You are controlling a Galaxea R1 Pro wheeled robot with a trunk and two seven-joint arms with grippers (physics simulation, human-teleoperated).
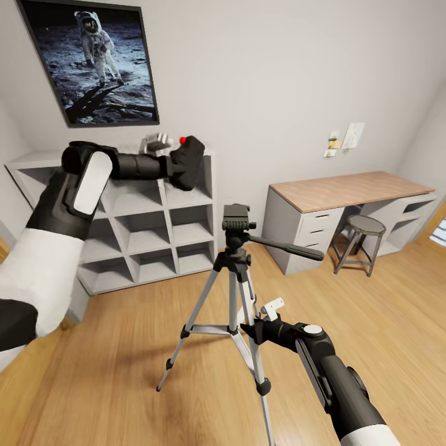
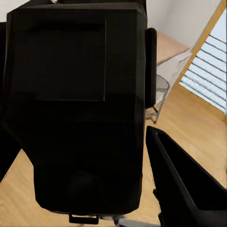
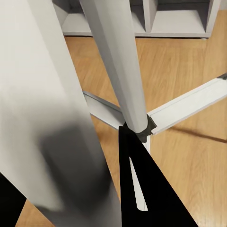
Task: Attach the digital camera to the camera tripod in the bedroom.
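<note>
Head view. Bedroom: plank floor (image 1: 384,322), cube shelf (image 1: 155,229) at 10 o'clock, desk (image 1: 347,192) and stool (image 1: 362,226) at 2 o'clock, moon poster (image 1: 93,59) at 11 o'clock. Tripod (image 1: 235,279) stands at centre, head bare, pan handle pointing to 3 o'clock. Left gripper (image 1: 186,162), raised at 11 o'clock above the tripod, is clenched on the camera (image 1: 191,158). Right gripper (image 1: 257,322), at 5 o'clock, is closed around a tripod leg (image 3: 56,118).

Camera tripod (image 3: 113,61) legs over the wooden floor (image 3: 189,71).
</note>
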